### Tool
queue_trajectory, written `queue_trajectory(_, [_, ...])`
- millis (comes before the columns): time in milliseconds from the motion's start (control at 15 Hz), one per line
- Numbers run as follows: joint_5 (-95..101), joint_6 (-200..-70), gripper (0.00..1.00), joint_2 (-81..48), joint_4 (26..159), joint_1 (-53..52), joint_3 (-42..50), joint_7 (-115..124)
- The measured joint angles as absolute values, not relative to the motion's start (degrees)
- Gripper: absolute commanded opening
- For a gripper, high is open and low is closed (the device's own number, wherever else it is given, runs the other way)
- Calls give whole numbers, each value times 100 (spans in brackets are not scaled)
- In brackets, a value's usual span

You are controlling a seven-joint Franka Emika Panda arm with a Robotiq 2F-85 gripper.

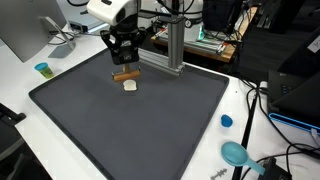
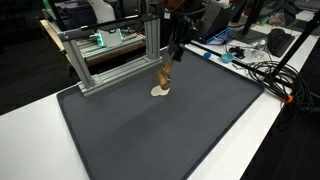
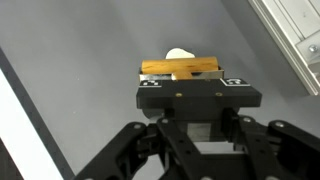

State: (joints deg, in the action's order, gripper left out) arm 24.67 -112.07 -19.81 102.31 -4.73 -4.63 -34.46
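This is looking like a robotics lab: an aluminium-profile frame is standing just behind the gripper jaws, cables are trailing well aside, and a monitor is sitting beyond.

Both exterior views stand high and well back, looking down slantwise over the mat on the tabletop. In an exterior view the frame sits at upper centre; in an exterior view the frame crosses the upper left. The wrist view looks down past the gripper, well above the mat (frame in its upper right corner).
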Motion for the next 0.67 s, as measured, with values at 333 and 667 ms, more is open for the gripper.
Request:
queue_trajectory(333, [2080, -10721, 21, -1997, 10151, -511, -490, -2625])
queue_trajectory(667, [1286, -10092, 21, -1830, 10119, -378, -442, -1841])
